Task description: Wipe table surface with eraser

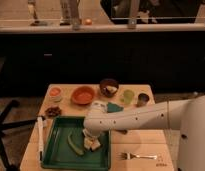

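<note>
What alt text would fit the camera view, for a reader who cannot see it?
A white robot arm reaches from the right across a wooden table surface, with its tool down inside a green tray, directly over a pale eraser. Bowls, cups and a fork stand around the tray.
</note>
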Controlling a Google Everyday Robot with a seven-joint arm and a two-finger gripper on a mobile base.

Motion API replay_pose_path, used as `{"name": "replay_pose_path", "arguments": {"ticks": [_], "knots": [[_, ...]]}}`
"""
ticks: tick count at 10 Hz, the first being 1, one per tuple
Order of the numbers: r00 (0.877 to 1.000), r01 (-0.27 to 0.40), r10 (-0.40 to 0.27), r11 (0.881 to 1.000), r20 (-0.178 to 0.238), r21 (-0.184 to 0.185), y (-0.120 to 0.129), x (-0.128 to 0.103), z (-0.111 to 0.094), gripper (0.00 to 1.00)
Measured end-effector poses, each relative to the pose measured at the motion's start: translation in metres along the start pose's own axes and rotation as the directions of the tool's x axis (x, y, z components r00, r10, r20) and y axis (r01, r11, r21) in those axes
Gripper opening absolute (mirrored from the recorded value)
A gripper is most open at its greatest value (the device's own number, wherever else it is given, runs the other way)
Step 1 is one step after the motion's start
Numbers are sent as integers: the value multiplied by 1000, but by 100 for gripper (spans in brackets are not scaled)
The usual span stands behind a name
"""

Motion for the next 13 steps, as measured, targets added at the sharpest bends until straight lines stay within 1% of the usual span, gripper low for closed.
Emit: {"name": "replay_pose_path", "arguments": {"ticks": [2, 4, 5, 6, 9, 10, 12, 13], "knots": [[1000, 9, -9, 1000, -1, -4, -1, 0, 0, 35], [1000, 27, -27, 1000, 9, -1, 0, -2, -4, 12], [999, 37, -37, 999, 15, 4, 0, -4, -7, 5], [998, 55, -55, 998, 23, 14, 2, -6, -15, 0], [992, 105, -107, 994, 62, 37, 6, -13, -47, 0], [989, 120, -123, 992, 82, 45, 6, -15, -57, 0], [985, 135, -140, 989, 102, 56, 5, -15, -72, 0], [983, 139, -147, 988, 114, 70, 0, -15, -84, 0]]}}
